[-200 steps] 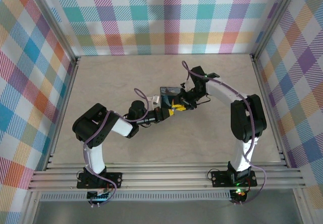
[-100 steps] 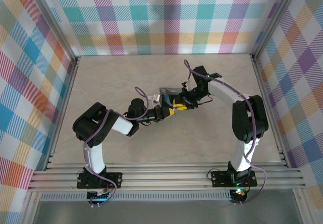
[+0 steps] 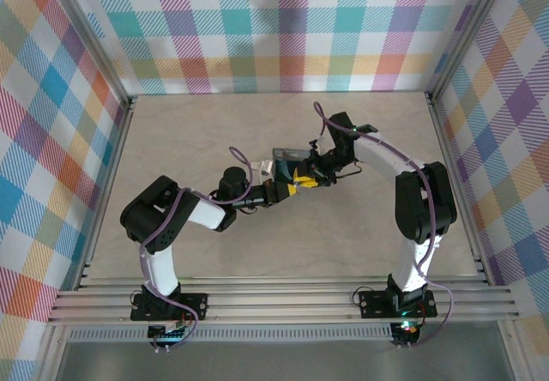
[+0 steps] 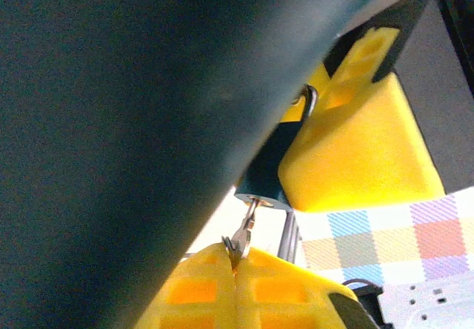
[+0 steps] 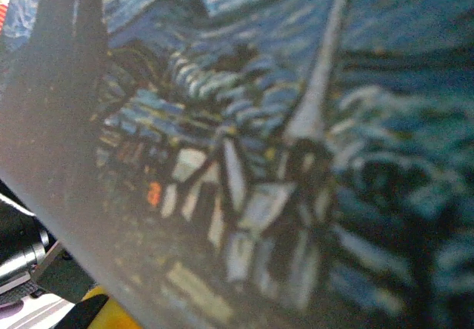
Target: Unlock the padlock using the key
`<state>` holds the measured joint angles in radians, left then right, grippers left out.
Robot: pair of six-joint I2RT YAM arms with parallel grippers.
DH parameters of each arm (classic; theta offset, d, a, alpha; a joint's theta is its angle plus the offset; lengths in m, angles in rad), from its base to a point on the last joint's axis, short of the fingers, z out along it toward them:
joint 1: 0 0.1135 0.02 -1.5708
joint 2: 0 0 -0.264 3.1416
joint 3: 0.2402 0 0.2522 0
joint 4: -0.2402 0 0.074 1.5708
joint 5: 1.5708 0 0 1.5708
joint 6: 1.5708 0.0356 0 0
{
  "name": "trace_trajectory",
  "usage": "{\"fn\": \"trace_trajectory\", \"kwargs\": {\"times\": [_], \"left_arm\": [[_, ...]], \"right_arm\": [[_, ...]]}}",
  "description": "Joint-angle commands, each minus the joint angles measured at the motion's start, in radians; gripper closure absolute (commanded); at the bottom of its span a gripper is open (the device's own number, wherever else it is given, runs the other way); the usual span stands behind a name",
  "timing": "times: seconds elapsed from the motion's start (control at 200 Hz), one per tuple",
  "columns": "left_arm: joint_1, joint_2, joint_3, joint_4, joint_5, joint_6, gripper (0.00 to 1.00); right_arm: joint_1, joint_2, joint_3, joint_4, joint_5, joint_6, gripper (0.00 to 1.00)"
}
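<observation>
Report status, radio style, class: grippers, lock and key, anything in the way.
Left gripper shut on key, tip entering padlock. Right gripper seems shut on padlock. Box crowds close alongside.

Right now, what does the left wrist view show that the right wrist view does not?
Left wrist view: the left claw pinches the key, whose tip sits in the bottom of the padlock, and another yellow finger stands beside the padlock. Right wrist view: the painted print on the box, blurred. Both: the dark box, very close to the camera.
</observation>
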<state>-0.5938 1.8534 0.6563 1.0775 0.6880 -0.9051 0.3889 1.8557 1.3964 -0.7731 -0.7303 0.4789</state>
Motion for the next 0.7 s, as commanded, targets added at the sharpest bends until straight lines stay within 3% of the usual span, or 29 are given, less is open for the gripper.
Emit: {"fn": "trace_trajectory", "kwargs": {"times": [0.0, 0.11, 0.26, 0.335, 0.44, 0.63, 0.695], "left_arm": [[-0.016, -0.077, 0.102, 0.125, -0.048, 0.039, 1.0], [-0.025, -0.109, 0.108, 0.083, -0.051, 0.076, 1.0], [-0.075, -0.239, 0.123, -0.212, -0.149, 0.322, 1.0], [-0.083, -0.257, 0.149, -0.263, -0.155, 0.34, 1.0], [-0.054, -0.209, 0.163, -0.152, -0.102, 0.204, 1.0], [0.002, -0.044, 0.163, 0.251, -0.015, -0.147, 1.0], [0.011, -0.028, 0.17, 0.274, 0.006, -0.187, 1.0]], "right_arm": [[0.064, -0.012, -0.01, -0.104, -0.164, -0.056, 1.0], [0.064, -0.006, -0.008, -0.14, -0.124, -0.074, 1.0], [0.067, -0.002, 0.022, -0.182, -0.11, -0.062, 1.0], [0.068, -0.008, 0.024, -0.172, -0.126, -0.073, 1.0], [0.067, -0.024, 0.004, -0.127, -0.147, -0.085, 1.0], [0.067, -0.046, -0.051, -0.069, -0.154, -0.102, 1.0], [0.068, -0.049, -0.062, -0.079, -0.122, -0.121, 1.0]]}}
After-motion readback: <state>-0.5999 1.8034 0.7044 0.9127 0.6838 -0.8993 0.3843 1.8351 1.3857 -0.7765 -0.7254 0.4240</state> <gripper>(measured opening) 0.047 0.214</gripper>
